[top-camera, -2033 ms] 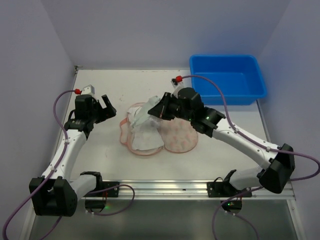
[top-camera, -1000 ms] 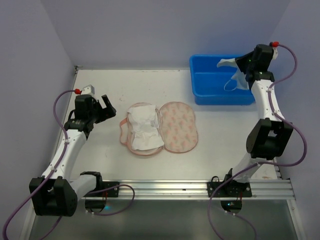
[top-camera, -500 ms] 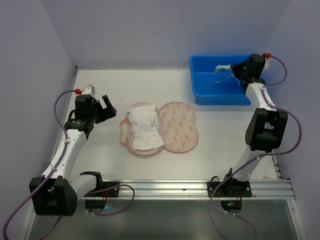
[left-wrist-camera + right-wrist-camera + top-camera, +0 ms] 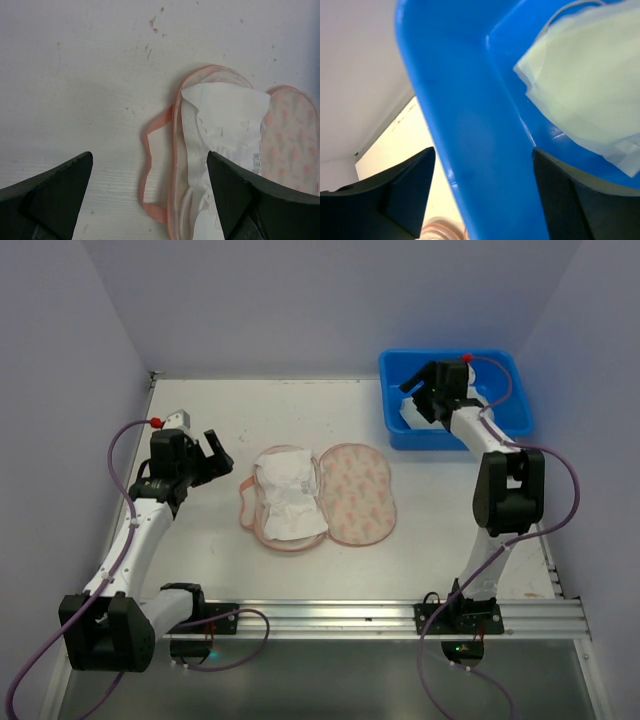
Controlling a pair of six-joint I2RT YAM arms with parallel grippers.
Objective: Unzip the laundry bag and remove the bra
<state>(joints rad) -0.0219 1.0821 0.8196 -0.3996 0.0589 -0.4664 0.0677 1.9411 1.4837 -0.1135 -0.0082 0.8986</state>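
Right hand (image 4: 418,400) — fingers spread, empty | bra (image 4: 585,75) just beyond, in blue tub (image 4: 470,125)

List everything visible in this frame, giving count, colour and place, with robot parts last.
laundry bag: one, cream-peach with pink trim, table centre, lying open in two halves
white fabric: one piece, white, in the bag's left half; cannot tell what it is
bra: one, white, inside the tub
tub: one, blue, far right of the table
table: one, white
left gripper: one, black, open, left of the bag
right gripper: one, black, open, at the tub's left wall
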